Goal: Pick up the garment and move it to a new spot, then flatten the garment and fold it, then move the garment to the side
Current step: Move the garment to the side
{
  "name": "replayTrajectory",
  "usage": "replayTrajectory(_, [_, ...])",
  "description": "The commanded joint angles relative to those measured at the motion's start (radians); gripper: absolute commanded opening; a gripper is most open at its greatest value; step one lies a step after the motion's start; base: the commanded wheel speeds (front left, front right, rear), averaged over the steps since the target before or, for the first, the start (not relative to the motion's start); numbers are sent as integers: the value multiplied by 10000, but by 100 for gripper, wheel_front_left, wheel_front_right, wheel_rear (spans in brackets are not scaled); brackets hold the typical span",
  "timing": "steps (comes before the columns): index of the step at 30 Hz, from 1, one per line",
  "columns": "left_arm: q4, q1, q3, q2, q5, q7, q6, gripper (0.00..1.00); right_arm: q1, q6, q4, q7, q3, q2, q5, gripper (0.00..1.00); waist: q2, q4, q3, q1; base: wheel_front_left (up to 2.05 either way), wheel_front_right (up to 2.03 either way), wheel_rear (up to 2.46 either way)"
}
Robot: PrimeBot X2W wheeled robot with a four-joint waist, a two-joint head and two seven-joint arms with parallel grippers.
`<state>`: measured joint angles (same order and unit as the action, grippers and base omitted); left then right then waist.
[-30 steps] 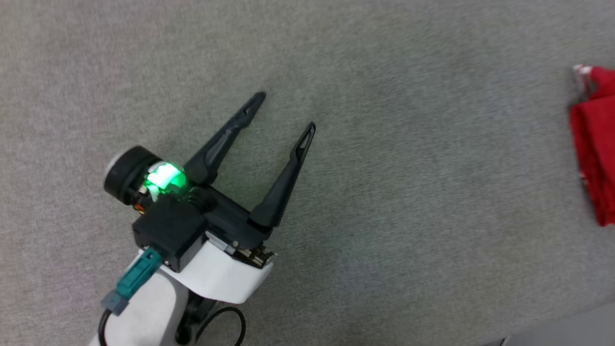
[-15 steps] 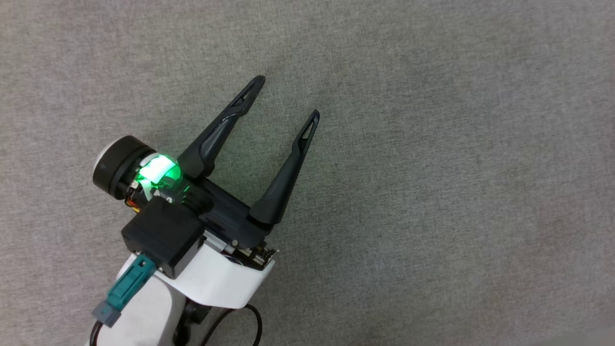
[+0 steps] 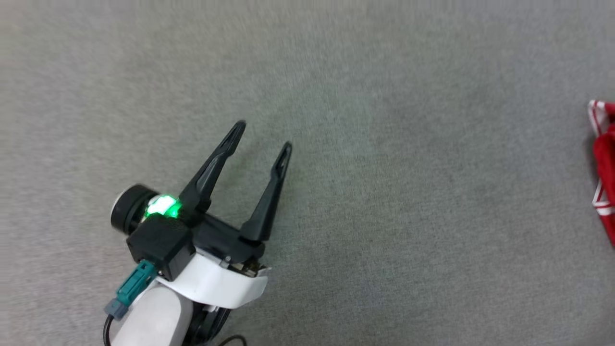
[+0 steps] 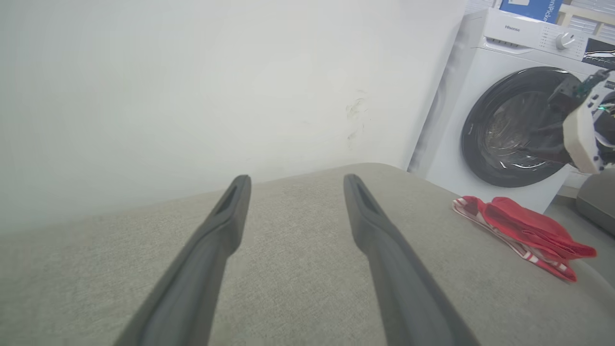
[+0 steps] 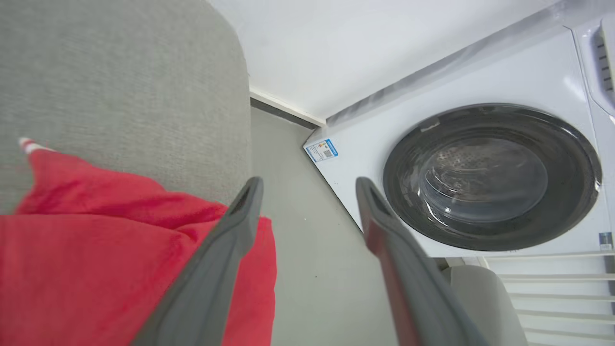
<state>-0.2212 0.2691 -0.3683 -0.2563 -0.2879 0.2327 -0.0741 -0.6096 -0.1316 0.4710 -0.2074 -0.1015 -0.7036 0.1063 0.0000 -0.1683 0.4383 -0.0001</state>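
Observation:
The garment (image 4: 523,230) is a folded red bundle with red-white striped trim, lying near the right edge of the grey fabric surface (image 4: 298,269). In the head view only its edge (image 3: 606,163) shows at the far right. My left gripper (image 3: 263,136) stands open over bare fabric at the lower left, far from the garment, its fingers (image 4: 226,226) holding nothing. In the right wrist view my right gripper (image 5: 310,182) is open just above the garment (image 5: 96,250), with nothing between the jaws. Part of the right arm (image 4: 581,129) hangs above the garment.
A white front-loading washing machine (image 4: 519,110) with a dark round door (image 5: 485,178) stands beyond the surface's right edge. Grey floor (image 5: 298,269) lies between them. A white wall (image 4: 192,96) backs the surface. A second grey cushion (image 5: 480,298) sits below the machine.
The head camera has swung, so the garment's edge left the picture and is back at the right. The left gripper stays open and sits lower in the picture.

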Motion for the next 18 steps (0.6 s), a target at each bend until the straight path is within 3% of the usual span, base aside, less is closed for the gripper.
replayTrajectory(1, [74,-157,67,1,-23,61,60,100,179,19,-186,-1,-27,160,-104,100,0,243,-709,1,0,0,0])
replayTrajectory(7, [688,-946,552,-23,-328,265,246,100,1030,18,-2436,1,-324,1359,-1061,100,0,665,-1885,1,0,0,0])
replayTrajectory(13, [1247,-1772,1098,13,-552,310,552,100,2252,16,-4522,375,-455,3147,-1763,100,0,1051,-2799,1,0,0,0])
replayTrajectory(18, [1629,-2288,1431,125,-640,333,717,100,3417,16,-5509,1130,-498,4664,-1985,100,0,1360,-3255,1,0,0,0])
